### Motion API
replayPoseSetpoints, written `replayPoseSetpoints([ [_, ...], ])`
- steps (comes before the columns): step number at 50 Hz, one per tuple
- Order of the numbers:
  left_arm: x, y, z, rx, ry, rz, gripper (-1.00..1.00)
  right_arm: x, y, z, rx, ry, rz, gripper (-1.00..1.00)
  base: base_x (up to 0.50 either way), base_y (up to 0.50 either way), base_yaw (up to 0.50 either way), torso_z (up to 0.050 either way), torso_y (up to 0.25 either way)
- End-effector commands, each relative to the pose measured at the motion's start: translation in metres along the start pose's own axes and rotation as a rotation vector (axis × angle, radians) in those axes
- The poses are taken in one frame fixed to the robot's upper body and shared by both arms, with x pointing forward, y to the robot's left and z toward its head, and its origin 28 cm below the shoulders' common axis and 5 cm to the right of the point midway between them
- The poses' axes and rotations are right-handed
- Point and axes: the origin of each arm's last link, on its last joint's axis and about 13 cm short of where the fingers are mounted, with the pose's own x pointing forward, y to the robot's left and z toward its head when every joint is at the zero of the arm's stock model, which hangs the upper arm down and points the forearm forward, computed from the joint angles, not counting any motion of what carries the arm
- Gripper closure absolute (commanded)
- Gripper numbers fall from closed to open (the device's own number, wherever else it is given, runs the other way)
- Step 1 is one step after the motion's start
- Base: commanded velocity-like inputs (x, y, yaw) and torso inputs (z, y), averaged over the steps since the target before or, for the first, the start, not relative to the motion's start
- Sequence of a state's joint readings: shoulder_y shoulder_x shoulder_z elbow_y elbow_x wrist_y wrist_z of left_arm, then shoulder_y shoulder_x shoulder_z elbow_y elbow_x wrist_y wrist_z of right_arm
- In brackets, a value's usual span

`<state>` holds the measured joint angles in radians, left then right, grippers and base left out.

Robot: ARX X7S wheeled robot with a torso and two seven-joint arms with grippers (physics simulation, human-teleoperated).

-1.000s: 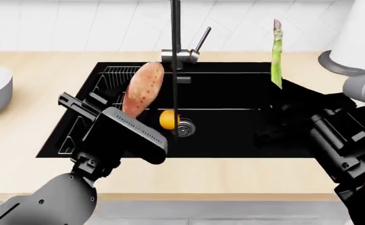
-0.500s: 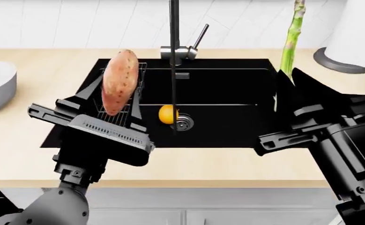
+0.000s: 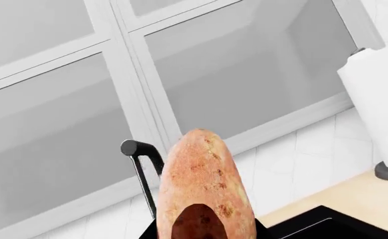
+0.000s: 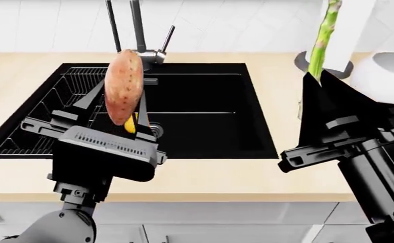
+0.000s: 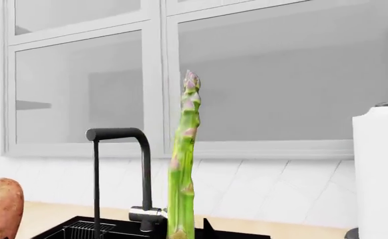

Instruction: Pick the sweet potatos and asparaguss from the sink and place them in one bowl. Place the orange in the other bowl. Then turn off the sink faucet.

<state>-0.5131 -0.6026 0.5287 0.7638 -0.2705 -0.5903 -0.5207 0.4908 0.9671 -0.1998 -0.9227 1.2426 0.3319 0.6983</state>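
Since the earlier frame the view has swung right, showing a glossy white bowl (image 4: 392, 71). The left end effector (image 4: 119, 119) clamps the speckled pinkish sweet potato (image 4: 123, 86) upright above the black sink (image 4: 204, 109); the right end effector (image 4: 313, 81) clamps the green asparagus spear (image 4: 323, 38) upright.

orange (image 4: 130, 124) mostly hidden behind sweet potato (image 4: 123, 86)

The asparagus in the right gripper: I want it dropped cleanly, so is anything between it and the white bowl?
Nothing visible. The asparagus stands upright in the right gripper, and the white bowl sits just beyond on the counter.
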Motion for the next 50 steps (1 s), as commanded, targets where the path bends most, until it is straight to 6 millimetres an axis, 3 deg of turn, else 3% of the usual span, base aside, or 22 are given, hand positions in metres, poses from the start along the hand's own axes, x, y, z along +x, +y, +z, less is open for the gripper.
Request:
replayPoseSetpoints([
  [1, 0.0, -0.002, 0.003, -0.001, -0.022, 0.004, 1.0, -0.001, 0.002, 0.003, 0.003, -0.02, 0.008, 1.0, 0.0, -0.5, 0.0, 0.0, 0.0],
  [50, 0.023, -0.002, 0.022, -0.101, 0.008, -0.019, 1.0, -0.009, 0.0, 0.002, 0.037, -0.039, 0.006, 1.0, 0.0, -0.5, 0.0, 0.0, 0.0],
])
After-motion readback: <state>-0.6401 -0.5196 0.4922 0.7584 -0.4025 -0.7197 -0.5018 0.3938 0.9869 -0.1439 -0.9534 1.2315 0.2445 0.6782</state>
